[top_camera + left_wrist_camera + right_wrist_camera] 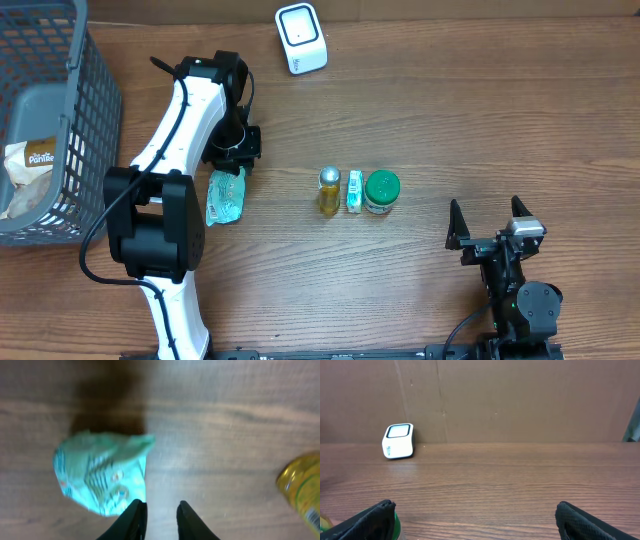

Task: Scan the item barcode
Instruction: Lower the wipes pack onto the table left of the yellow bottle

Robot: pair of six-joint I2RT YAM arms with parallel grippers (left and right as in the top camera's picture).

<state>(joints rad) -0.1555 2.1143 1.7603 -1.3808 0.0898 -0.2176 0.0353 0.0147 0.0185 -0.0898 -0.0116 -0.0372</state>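
Note:
A crumpled teal packet [225, 196] lies flat on the wooden table, and in the left wrist view the packet [100, 477] sits just left of my fingers. My left gripper [232, 150] hovers over its far end. The left gripper [161, 505] has its jaws a little apart with only bare table between them, so it holds nothing. The white scanner [301, 38] stands at the back of the table and shows as the scanner [398, 441] far off in the right wrist view. My right gripper [490, 215] rests wide open near the front right; between the right gripper [476, 510] fingers is nothing.
A yellow bottle [329, 191], a small teal-and-white box [354, 190] and a green-lidded jar [381, 191] stand in a row mid-table. A grey wire basket [75, 120] at the left edge holds a bagged item [30, 165]. The yellow bottle [302, 487] shows at right.

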